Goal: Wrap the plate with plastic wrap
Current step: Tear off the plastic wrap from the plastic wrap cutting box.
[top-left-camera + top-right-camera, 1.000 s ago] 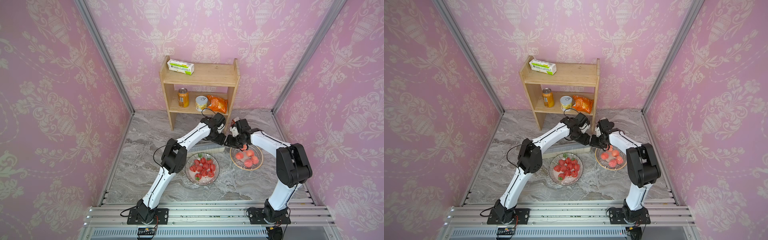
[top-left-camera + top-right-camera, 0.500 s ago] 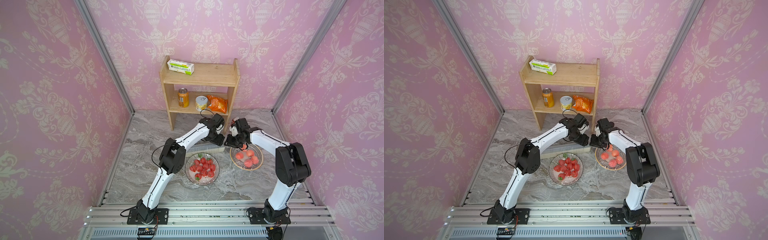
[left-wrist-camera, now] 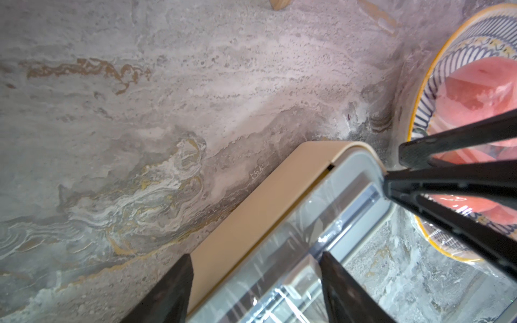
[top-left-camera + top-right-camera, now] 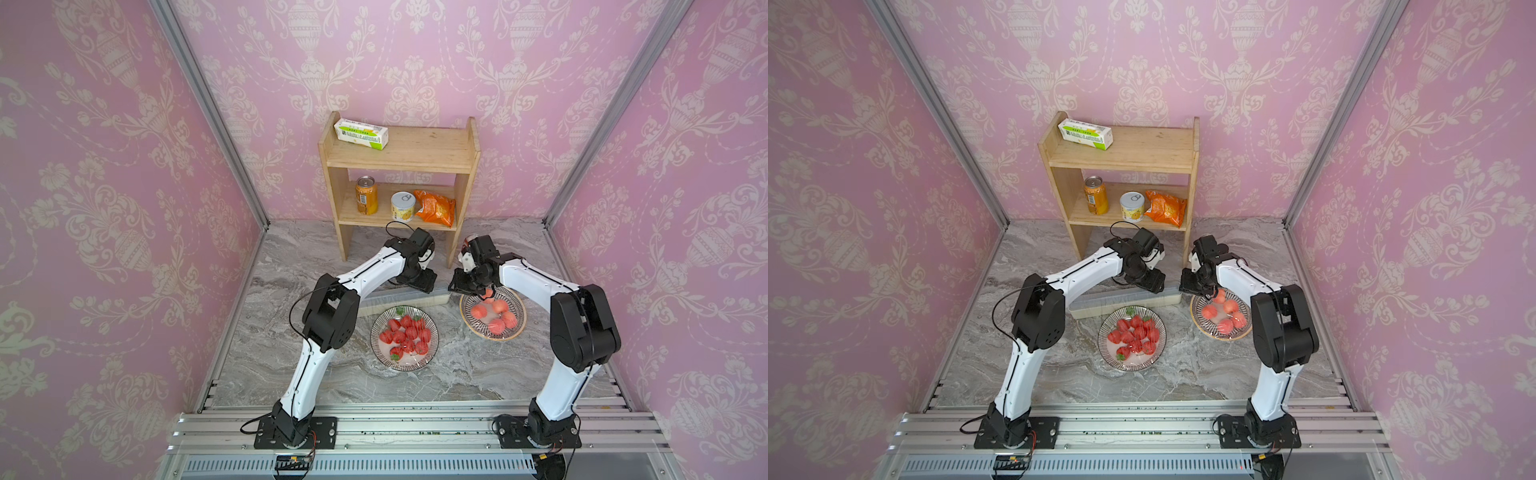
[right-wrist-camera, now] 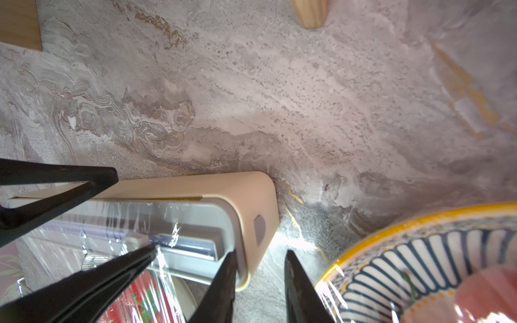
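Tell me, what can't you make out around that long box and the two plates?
- Left fingers: left wrist view shows them either side of the dispenser box, but not whether they press it.
- Plastic wrap: clear and glary; its loose edge is untraceable in every view.
- Strawberry plate: right wrist view shows a sliver, behind the left fingers and the bottom edge.
- Carton print: too small in both top views.

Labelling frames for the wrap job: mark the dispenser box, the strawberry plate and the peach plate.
dispenser box (image 4: 1121, 300): in a top view, lid.
strawberry plate (image 4: 415, 365): in a top view, near rim.
peach plate (image 5: 436, 249): right wrist view, striped wall.
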